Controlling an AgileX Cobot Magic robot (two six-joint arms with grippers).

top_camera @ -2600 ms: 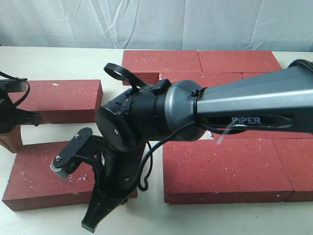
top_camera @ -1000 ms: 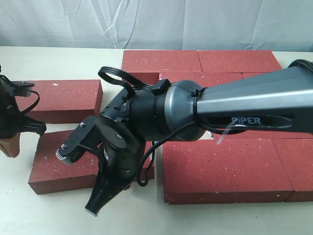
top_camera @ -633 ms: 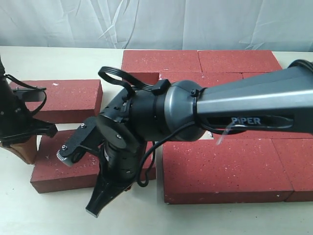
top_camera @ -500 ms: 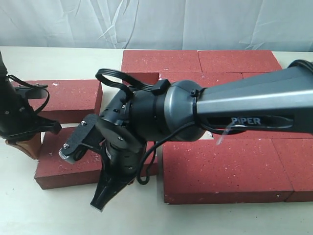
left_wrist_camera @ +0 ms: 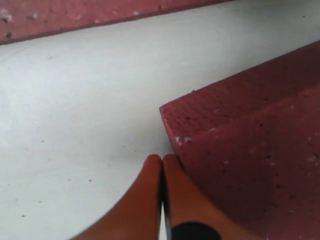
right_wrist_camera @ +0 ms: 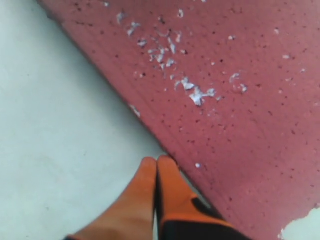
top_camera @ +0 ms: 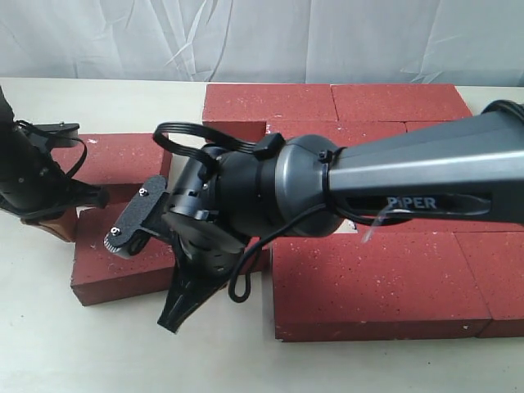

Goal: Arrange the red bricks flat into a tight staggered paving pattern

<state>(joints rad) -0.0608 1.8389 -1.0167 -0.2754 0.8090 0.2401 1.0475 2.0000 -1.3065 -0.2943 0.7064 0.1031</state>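
Left wrist view: red brick corner just beside closed left hand

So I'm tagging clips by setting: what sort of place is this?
Most likely a robotics lab bench, not a building site: the red bricks lie on a pale tabletop, a creased white sheet hangs behind, and a PIPER-marked robot arm reaches over them.

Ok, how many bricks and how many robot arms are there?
Loose red bricks on the left: 2
Packed red bricks: at least 6, the big arm hides part
Robot arms: 2
Total: at least 10
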